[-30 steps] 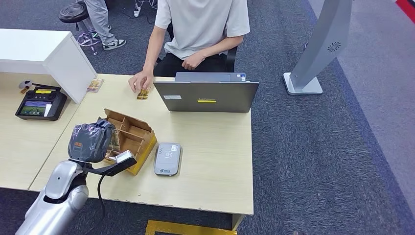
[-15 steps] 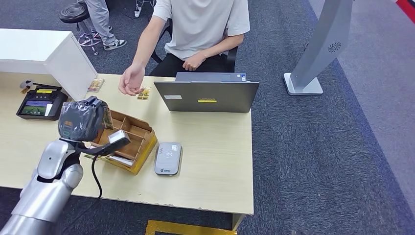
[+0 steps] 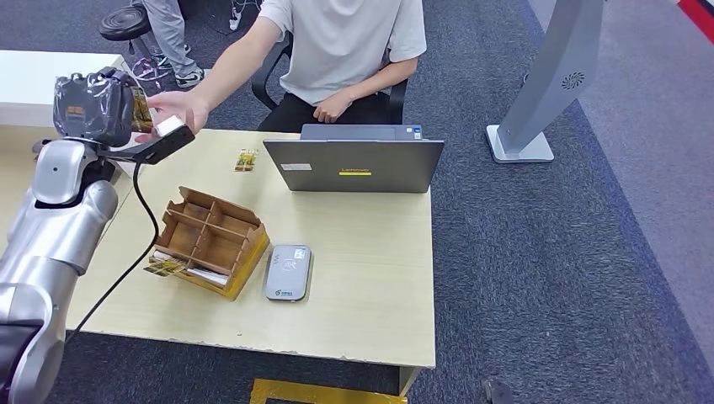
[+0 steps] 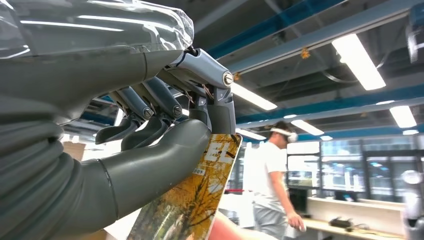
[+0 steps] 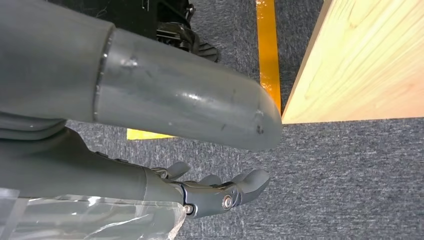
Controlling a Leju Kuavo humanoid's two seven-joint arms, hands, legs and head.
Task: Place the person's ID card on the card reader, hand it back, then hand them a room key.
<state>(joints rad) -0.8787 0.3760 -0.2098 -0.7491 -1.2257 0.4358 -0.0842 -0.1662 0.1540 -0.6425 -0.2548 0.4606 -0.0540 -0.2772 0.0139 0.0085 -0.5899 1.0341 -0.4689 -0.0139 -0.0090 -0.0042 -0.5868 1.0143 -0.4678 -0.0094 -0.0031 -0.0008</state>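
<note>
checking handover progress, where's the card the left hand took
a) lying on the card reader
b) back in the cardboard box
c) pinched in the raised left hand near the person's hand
c: the left hand pinches the card, raised up by the person's hand.

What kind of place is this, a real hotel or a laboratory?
Probably a lab or office staging a hotel desk: grey carpet, a laptop, a card reader on a plain table.

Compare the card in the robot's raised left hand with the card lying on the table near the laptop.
The yellow-printed card in the left hand is pinched by the left hand, raised beside the person's hand. The small card on the wooden table lies flat, untouched. Both show yellowish print.
</note>
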